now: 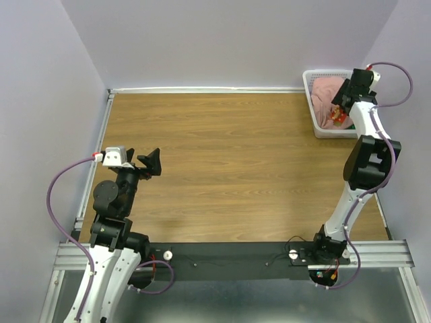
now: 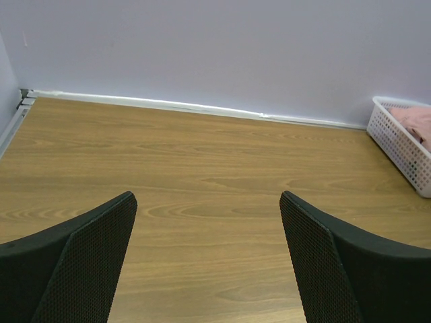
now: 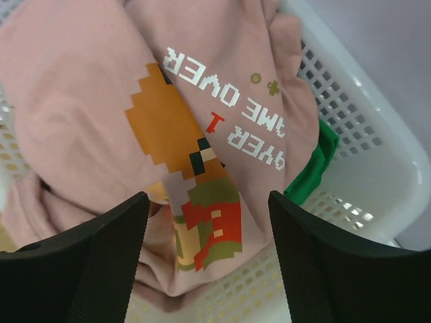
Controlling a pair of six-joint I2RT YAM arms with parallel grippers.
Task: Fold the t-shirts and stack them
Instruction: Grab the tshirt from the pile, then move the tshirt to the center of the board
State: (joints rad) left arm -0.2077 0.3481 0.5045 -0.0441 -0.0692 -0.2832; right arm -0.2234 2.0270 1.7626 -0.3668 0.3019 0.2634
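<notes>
Pink t-shirt look: the dusty-pink t-shirt (image 3: 87, 94) is crumpled and loosely bunched, with soft folds. Its print faces up: a blocky pixel figure in orange, red and olive, with white block lettering beside it. The lettering reads upside down in the right wrist view, and "OVER" is legible.
Green t-shirt look: the bright green t-shirt (image 3: 314, 163) shows only as a small strip at centre right of the right wrist view, beside the pink cloth's edge.
T-shirt place: both lie in the white lattice basket (image 1: 317, 128), at the upper right of the top view.
Basket: it stands on the wooden table (image 1: 229, 148) in the far corner by the walls. The pink cloth fills most of it, and the green is tucked against one wall.
Right gripper: the right gripper (image 3: 205, 200) hangs over the basket with its jaws well apart, the printed part of the pink shirt between them. Whether the fingers touch the cloth I cannot tell.
Left gripper: the left gripper (image 2: 209, 202) is spread wide with nothing in it, above bare wood at the left of the top view and well apart from the basket.
</notes>
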